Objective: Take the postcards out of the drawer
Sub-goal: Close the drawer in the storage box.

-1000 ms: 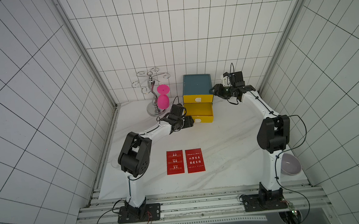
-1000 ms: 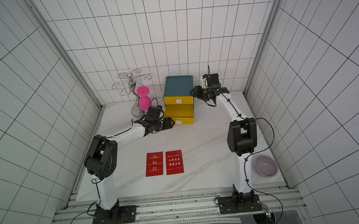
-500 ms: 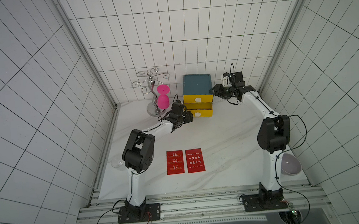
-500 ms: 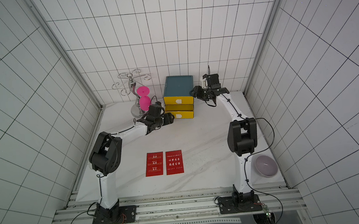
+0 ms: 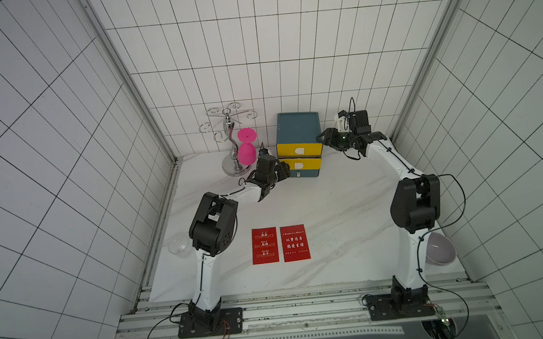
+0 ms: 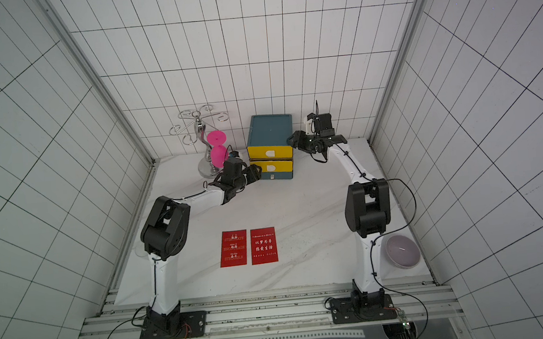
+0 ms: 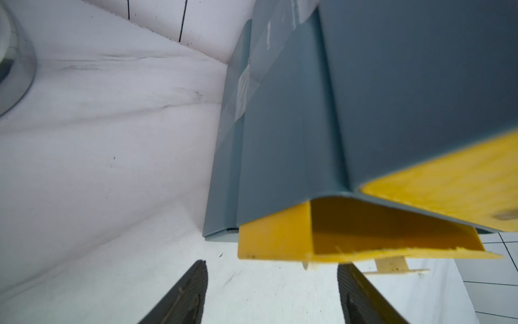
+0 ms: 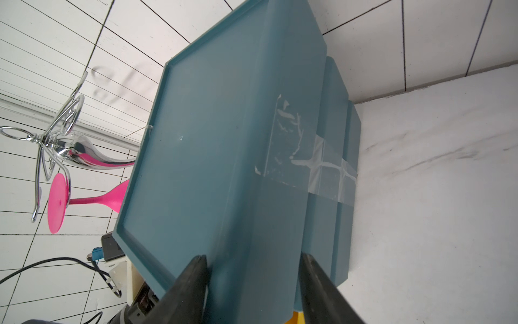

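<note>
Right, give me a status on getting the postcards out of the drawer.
Done: two red postcards lie side by side on the table. In hand: the open left tool sits at the middle drawer, which stands slightly out, its visible part empty; the right tool clasps the top corner of the cabinet. Left: no further card shows, so I can't tell whether any remain inside.

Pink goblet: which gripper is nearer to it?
Left. The left gripper is right beside the goblet, at the cabinet's near side; the right gripper is at the cabinet's far side.
</note>
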